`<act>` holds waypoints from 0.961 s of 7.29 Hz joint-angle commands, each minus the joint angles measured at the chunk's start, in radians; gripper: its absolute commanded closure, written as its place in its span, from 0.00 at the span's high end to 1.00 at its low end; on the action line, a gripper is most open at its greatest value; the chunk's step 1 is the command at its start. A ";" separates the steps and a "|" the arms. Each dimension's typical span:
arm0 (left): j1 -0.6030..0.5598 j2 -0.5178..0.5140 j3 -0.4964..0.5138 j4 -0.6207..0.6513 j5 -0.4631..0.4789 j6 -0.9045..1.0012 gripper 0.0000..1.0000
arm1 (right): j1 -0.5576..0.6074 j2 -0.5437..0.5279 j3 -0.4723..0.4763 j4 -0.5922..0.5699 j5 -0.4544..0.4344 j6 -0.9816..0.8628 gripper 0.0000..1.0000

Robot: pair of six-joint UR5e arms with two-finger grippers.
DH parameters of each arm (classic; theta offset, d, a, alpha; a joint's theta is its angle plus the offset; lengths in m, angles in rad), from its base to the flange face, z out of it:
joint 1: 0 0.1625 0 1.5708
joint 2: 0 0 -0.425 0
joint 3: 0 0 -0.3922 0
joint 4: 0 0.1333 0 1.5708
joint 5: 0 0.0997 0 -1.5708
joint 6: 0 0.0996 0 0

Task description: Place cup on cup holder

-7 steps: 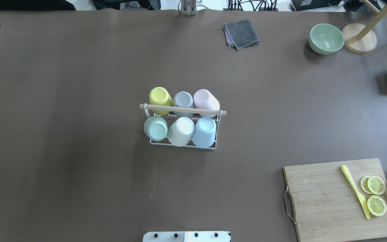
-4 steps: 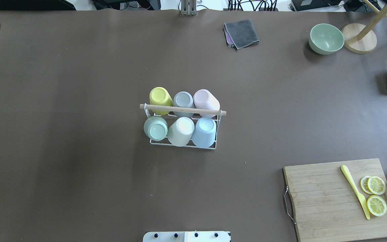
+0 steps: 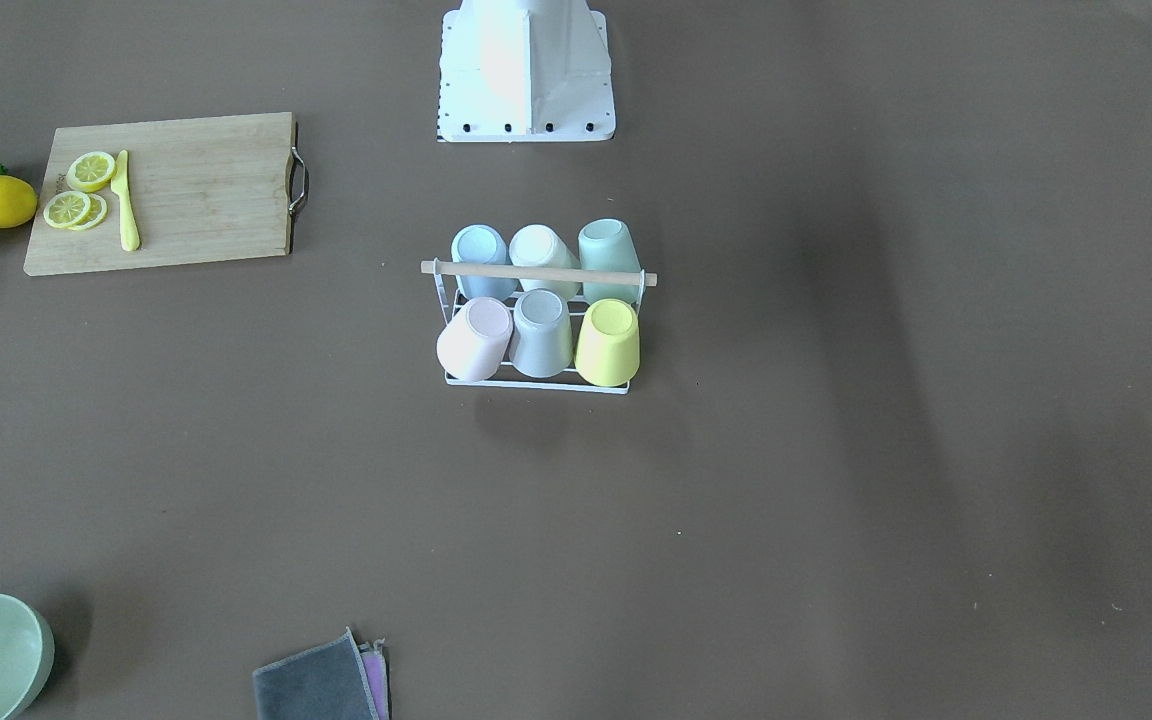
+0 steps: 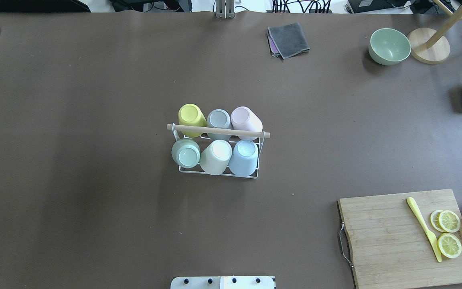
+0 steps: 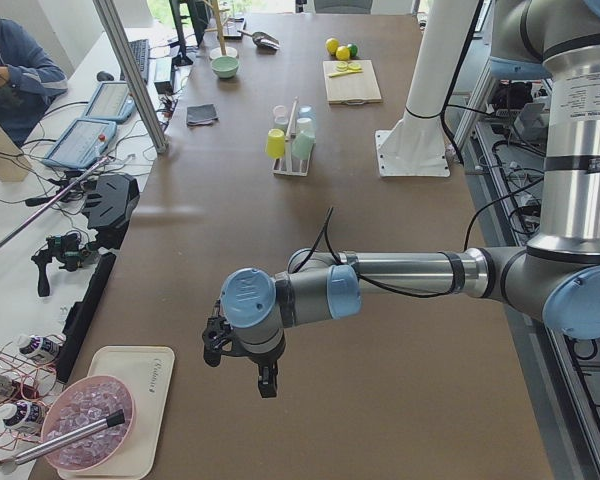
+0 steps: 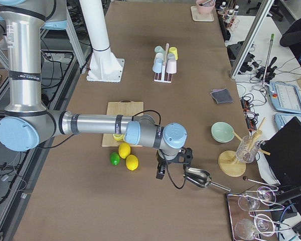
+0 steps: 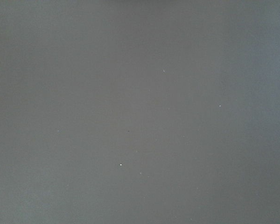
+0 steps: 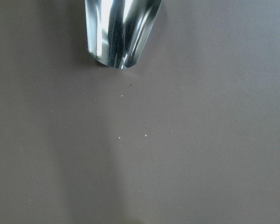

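My left tool (image 5: 238,368) hangs high over the bare brown table (image 7: 140,112), and my right tool (image 6: 173,165) hangs high at the opposite end. Only the side cameras catch them, so I cannot tell whether either tool's fingers are apart or together. Neither wrist view shows a cup.

Just beside my right tool lies a shiny metal scoop (image 8: 121,30). A little further out sits a pale green round bowl (image 4: 389,46), which looks empty. A wooden cutting board (image 4: 387,241) carries lemon slices (image 4: 449,233) and a yellow plastic knife (image 4: 423,228). Near my left tool, a pale rectangular tray (image 5: 145,395) bears a pink bowl (image 5: 80,438) full of pale pieces.

Well away from both tools, about midway between them, stands the small white wire cup holder (image 4: 219,174) with a light wooden rod across its top. It holds six upturned plastic cups: yellow (image 4: 191,115), grey (image 4: 219,119) and pink (image 4: 245,117) on its far side, and mint (image 4: 185,153), cream (image 4: 216,155) and light blue (image 4: 244,156) on my side.

Over the last second nothing there has shifted. Every place is filled and no loose cup shows on the table, so I judge the placing finished and both my arms clear of it.
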State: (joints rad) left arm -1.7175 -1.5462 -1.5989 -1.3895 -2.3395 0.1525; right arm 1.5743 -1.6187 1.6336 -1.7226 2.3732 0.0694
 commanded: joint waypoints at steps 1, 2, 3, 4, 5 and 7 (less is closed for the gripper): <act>0.001 -0.002 -0.006 0.000 0.003 0.002 0.98 | -0.002 0.000 -0.001 0.000 0.000 0.001 1.00; 0.001 -0.003 -0.006 0.001 0.005 0.002 0.98 | -0.002 0.002 -0.001 0.000 -0.002 0.001 1.00; 0.001 -0.006 -0.006 0.001 0.005 0.002 0.98 | -0.002 0.003 -0.001 0.000 -0.002 0.001 1.00; 0.001 -0.009 -0.006 0.001 0.006 0.004 0.98 | -0.002 0.003 0.000 0.000 -0.002 0.001 1.00; 0.001 -0.011 -0.007 0.001 0.006 0.005 0.98 | -0.002 0.003 0.000 0.000 -0.002 0.001 1.00; 0.003 -0.012 -0.007 0.001 0.006 0.007 0.98 | -0.002 0.005 0.000 0.000 -0.002 0.001 1.00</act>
State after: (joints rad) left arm -1.7155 -1.5576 -1.6058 -1.3883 -2.3333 0.1587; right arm 1.5723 -1.6149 1.6331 -1.7227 2.3715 0.0706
